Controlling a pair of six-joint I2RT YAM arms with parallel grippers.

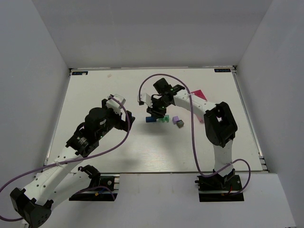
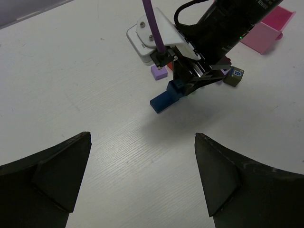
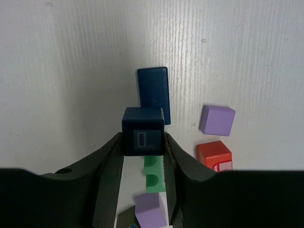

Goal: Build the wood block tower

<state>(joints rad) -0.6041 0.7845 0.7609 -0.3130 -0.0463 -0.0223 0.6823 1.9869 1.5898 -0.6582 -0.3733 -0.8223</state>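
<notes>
Jaws on the right clamp a dark blue cube (image 3: 143, 137) over one end of a long blue block (image 3: 153, 92) lying on the desk (image 3: 61, 71). A purple block (image 3: 217, 119), red block (image 3: 214, 155) and green block (image 3: 153, 175) lie close by. Well apart, left jaws gape empty.

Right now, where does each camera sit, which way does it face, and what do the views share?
Top external: fixed above and behind the bases, looking down on the table; left arm and right arm show.
Left wrist: low over the table, facing the right arm's jaws and pink tray; own open jaws at the bottom.
Right wrist: looking down between its own jaws, shut on a dark blue cube over the long blue block.
Shared: both wrist views show that cube and block.
</notes>
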